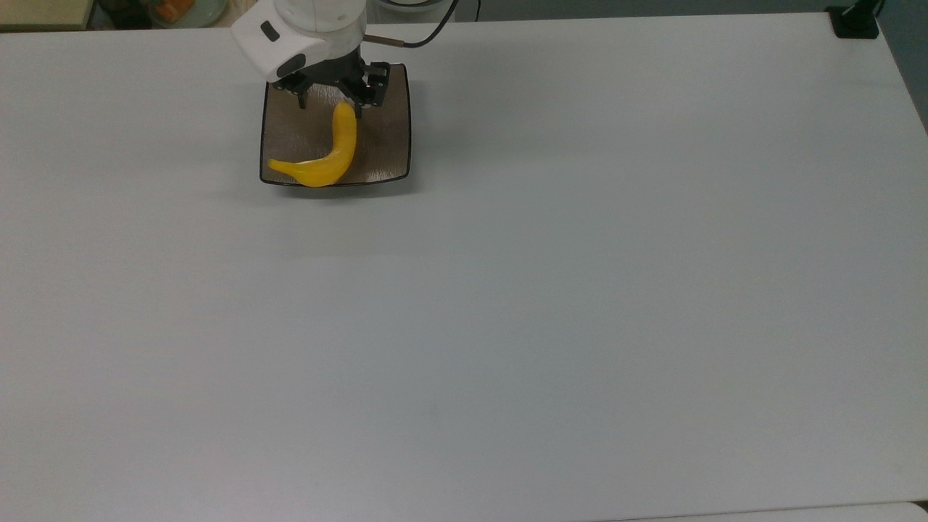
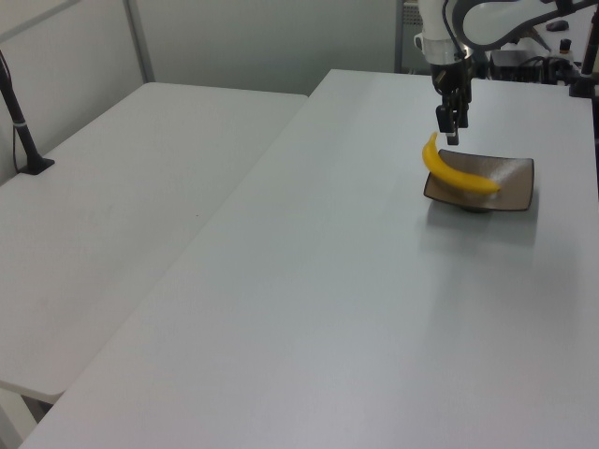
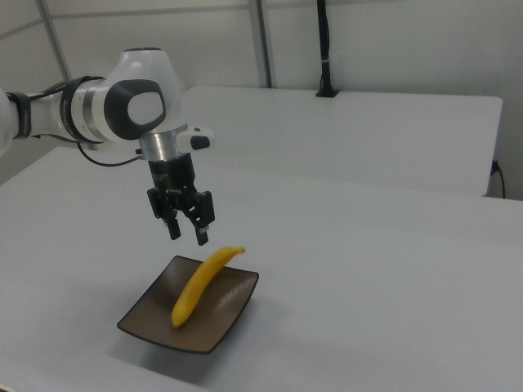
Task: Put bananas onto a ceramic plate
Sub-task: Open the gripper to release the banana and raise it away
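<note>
While we look across the scene, the white table (image 1: 580, 290) takes up most of what we see, with a second white table (image 2: 122, 178) beside it on the left view's left. Our white arm (image 3: 106, 110) reaches in from the right view's left and bends down toward the plate; a dark cable (image 1: 417, 40) runs off its wrist in the top view.

At the far edge of the table in the top view sits the square brown plate (image 1: 384, 145), dark-rimmed and glossy; in the right view it lies near the bottom of the picture (image 3: 147, 314).

Our gripper (image 3: 187, 234) hangs above the plate, apart from it, and its fingers (image 3: 201, 235) are spread with nothing between them. In the top view the gripper (image 1: 330, 98) sits over the plate's far edge.

Across the plate lies the yellow banana (image 1: 326, 156), curved. One end points up toward the gripper, just below the fingers, and the other reaches the plate's near left corner in the top view. In the right view the banana (image 3: 200, 282) slants across the dish, its upper end sticking out past the rim; in the left view the banana (image 2: 454, 171) crosses the plate's left side.
</note>
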